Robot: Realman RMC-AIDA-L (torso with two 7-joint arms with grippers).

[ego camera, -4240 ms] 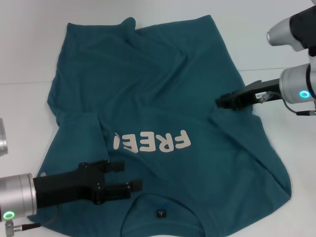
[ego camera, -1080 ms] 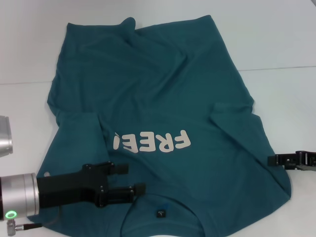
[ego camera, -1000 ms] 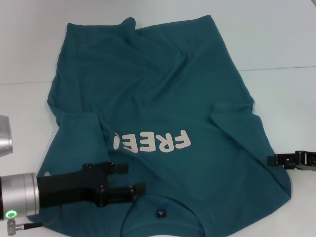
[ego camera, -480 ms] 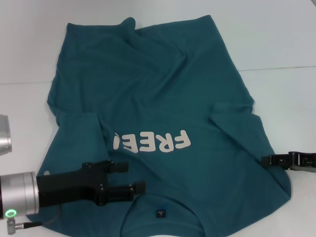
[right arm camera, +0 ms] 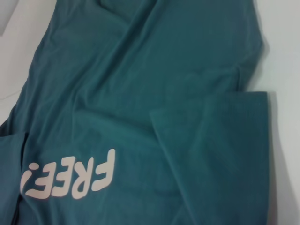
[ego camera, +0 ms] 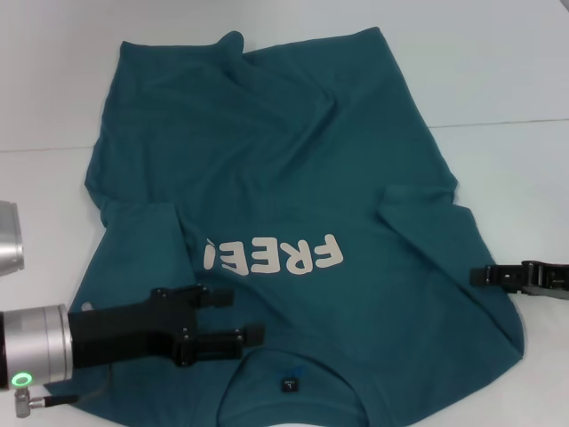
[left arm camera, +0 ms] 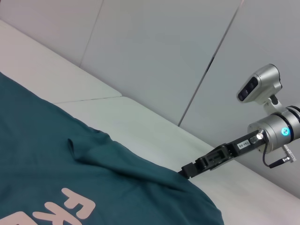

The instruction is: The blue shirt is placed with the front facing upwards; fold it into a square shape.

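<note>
The blue shirt looks light and limp, best pinched at shoulder edges; left gripper hovers wide, right gripper's opening I cannot tell

- The left hand reaches in from the robot's near left, its forearm lying nearly level, a green ring lit on the wrist.
- Its two black fingers stand parted, pointing toward the right arm.
- The right hand comes in low from the far right, pointing back at the left hand.
</note>
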